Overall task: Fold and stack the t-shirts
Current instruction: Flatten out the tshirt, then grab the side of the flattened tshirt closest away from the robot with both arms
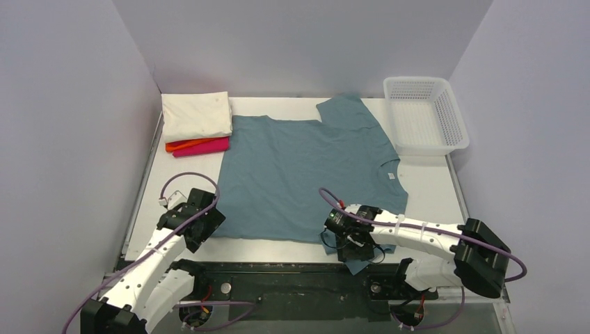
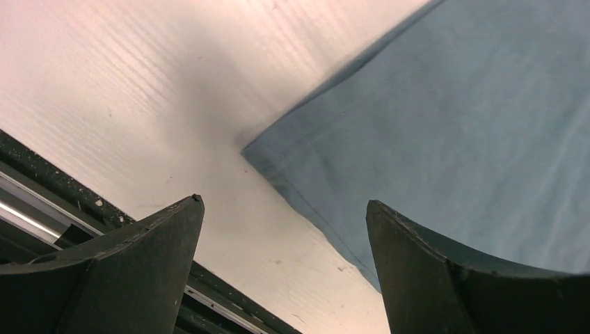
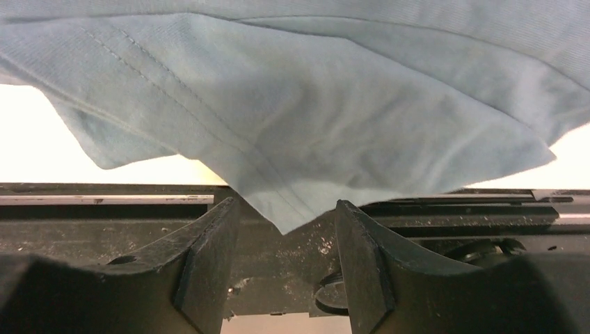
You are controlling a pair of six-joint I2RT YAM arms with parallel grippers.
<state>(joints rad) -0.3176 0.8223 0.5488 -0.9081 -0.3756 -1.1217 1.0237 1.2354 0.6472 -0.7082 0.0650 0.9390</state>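
Observation:
A dusty teal-blue t-shirt (image 1: 299,174) lies spread flat across the middle of the white table, its collar to the right. My left gripper (image 1: 203,224) is open just off the shirt's near-left corner (image 2: 278,163), which lies between my fingers (image 2: 163,243) without touching them. My right gripper (image 1: 351,252) is open at the near-right sleeve (image 3: 292,139), which hangs over the table's front edge; the sleeve tip sits between the open jaws, not pinched. A cream-white folded shirt (image 1: 197,115) rests on orange and pink-magenta folded shirts (image 1: 198,146) at the back left.
A white plastic mesh basket (image 1: 424,115) stands at the back right. The black front rail (image 1: 278,268) runs along the table's near edge under both grippers. Grey walls close in on the left, back and right.

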